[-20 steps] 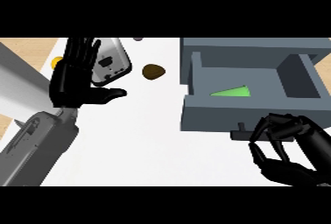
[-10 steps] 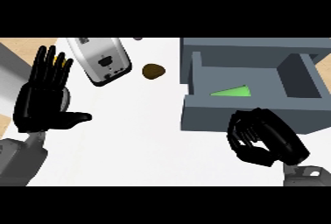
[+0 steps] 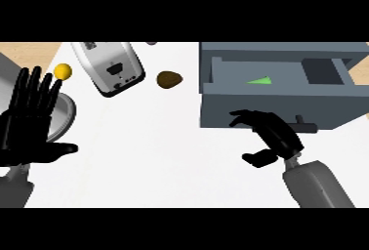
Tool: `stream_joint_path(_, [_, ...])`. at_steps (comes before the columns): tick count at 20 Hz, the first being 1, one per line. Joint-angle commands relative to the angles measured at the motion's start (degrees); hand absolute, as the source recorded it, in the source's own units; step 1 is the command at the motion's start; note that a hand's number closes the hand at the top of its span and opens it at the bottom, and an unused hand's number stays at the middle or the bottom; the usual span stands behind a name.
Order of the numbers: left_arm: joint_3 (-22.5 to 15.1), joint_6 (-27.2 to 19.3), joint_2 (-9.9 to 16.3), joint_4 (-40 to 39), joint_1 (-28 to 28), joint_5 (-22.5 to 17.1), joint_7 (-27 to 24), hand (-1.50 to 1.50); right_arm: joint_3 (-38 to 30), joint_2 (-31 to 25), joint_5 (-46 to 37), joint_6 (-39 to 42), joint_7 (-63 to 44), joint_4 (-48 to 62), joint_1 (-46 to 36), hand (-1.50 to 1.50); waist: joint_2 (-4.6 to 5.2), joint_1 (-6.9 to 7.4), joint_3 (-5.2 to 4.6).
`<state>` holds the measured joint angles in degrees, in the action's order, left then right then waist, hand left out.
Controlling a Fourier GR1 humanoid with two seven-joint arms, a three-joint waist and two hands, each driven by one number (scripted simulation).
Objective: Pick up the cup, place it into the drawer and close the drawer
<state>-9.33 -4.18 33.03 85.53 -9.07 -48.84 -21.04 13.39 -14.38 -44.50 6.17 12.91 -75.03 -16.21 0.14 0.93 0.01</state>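
Drawer [image 3: 277, 93] as landmark: a grey, boxy, flat-sided unit, pulled open, with a green wedge-shaped cup [image 3: 261, 80] lying on its floor. So I read the cup as already placed; the step in hand is the close.

Right hand [image 3: 270, 136] sits just below the drawer's front panel, fingers curled inward and grasping nothing that I can see. A small dark handle [image 3: 306, 125] sticks out of that panel, just right of the hand. Whether any fingertip touches the panel, I cannot tell.

To close well, I would:
- set the hand flat on the front panel near the handle, centred so the drawer doesn't skew
- push straight along the slide, away from me, steady
- keep fingers clear of the gap at the drawer's rim

Left hand [image 3: 32, 122] is far left of the drawer, fingers straight and up, released, resting.

Other things, all left of the drawer on the smooth white counter [image 3: 158, 156]:
- glossy metal toaster [image 3: 112, 68], rounded corners, tilted
- small brown, rounded lump [image 3: 169, 79] between toaster and drawer
- yellow egg-shaped item [image 3: 63, 72]
- grey cylinder [image 3: 61, 114], partly behind the left hand
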Motion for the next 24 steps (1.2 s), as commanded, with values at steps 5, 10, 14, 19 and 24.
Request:
stream_joint_path(5, [4.52,4.34,-1.73,-1.68,0.41,2.14,1.45,-1.50,-4.70,4.37,-2.72,-5.11,6.17,24.41,-12.81,-1.50,0.04,-0.15,0.02])
stream_joint_path(10, [5.97,6.81,-2.60,1.22,5.85,2.13,0.67,-1.50,-9.24,3.41,-1.29,-5.93,11.49,36.40,-20.10,-1.50,0.07,0.44,0.04])
stream_joint_path(14, [7.51,10.34,-1.27,-2.32,3.01,1.51,1.90,-1.50,-12.12,2.89,-0.80,-6.28,15.82,48.93,-28.22,-1.50,0.51,1.05,0.07])
stream_joint_path(19, [8.27,12.81,-1.60,-4.56,3.49,1.44,0.82,-1.50,-14.09,-1.63,-0.80,-2.71,16.54,55.04,-35.37,-1.50,0.90,1.93,0.07])
stream_joint_path(24, [6.92,11.15,-3.17,-3.50,2.19,2.77,1.09,-1.50,-15.86,-2.67,-0.26,-4.04,18.32,59.82,-37.55,-1.50,1.53,3.07,0.14])
